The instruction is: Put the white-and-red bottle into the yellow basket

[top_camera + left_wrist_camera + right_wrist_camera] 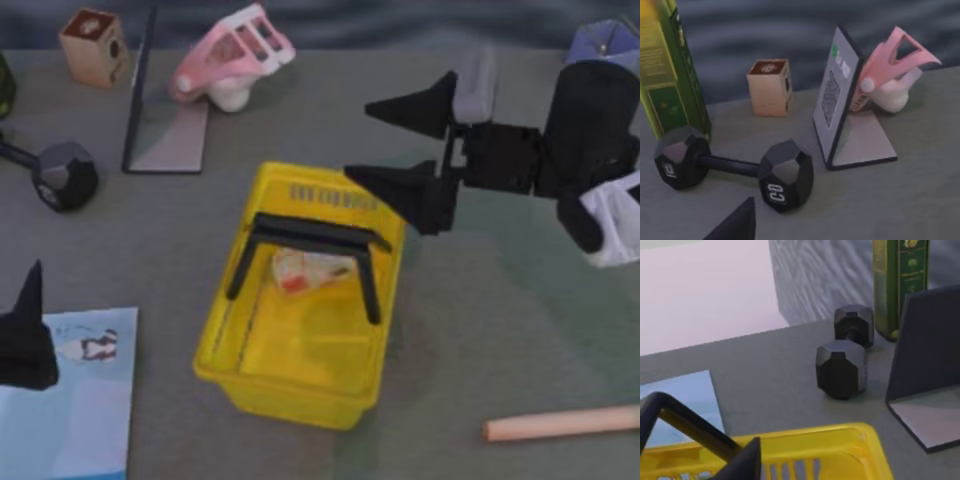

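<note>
The yellow basket [300,385] stands in the middle of the table with its black handle [310,235] raised. The white-and-red bottle [310,270] lies on its side inside the basket, under the handle. My right gripper [358,140] hovers open over the basket's far right corner with nothing between its fingers. In the right wrist view one finger [747,462] shows in front of the basket's rim [830,437]. My left gripper [25,325] is parked at the table's left edge, open and empty, and one of its fingers [737,222] shows in the left wrist view.
A pink-and-white fan [235,55], a black folding stand [165,120] and a small brown box [93,45] stand at the back left. A dumbbell [60,172] lies at the left, beside a green bottle [670,70]. A blue sheet [80,400] lies front left and a wooden rod [560,423] front right.
</note>
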{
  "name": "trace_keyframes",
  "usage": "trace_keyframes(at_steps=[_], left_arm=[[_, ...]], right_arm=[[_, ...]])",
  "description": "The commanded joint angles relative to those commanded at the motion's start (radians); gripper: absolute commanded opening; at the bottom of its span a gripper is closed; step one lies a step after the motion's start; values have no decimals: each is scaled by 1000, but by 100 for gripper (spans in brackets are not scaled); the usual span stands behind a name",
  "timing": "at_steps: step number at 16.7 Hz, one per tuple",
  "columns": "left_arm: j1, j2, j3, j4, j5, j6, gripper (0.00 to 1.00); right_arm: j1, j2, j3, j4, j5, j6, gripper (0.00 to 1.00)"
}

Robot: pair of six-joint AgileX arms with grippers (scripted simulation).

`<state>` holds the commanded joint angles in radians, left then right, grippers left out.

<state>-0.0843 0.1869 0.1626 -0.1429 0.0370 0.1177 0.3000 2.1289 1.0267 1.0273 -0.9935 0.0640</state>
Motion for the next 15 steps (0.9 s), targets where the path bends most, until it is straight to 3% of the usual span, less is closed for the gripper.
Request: trace_keyframes(at_steps=[5,15], left_arm=[[-129,345,326,-259,29,202,100],[-422,1262,1169,-867,23,668,100]], right_arm=[[-63,-396,-228,-197,195,17,100],[-209,-1445,-656,-617,681,-40,100]])
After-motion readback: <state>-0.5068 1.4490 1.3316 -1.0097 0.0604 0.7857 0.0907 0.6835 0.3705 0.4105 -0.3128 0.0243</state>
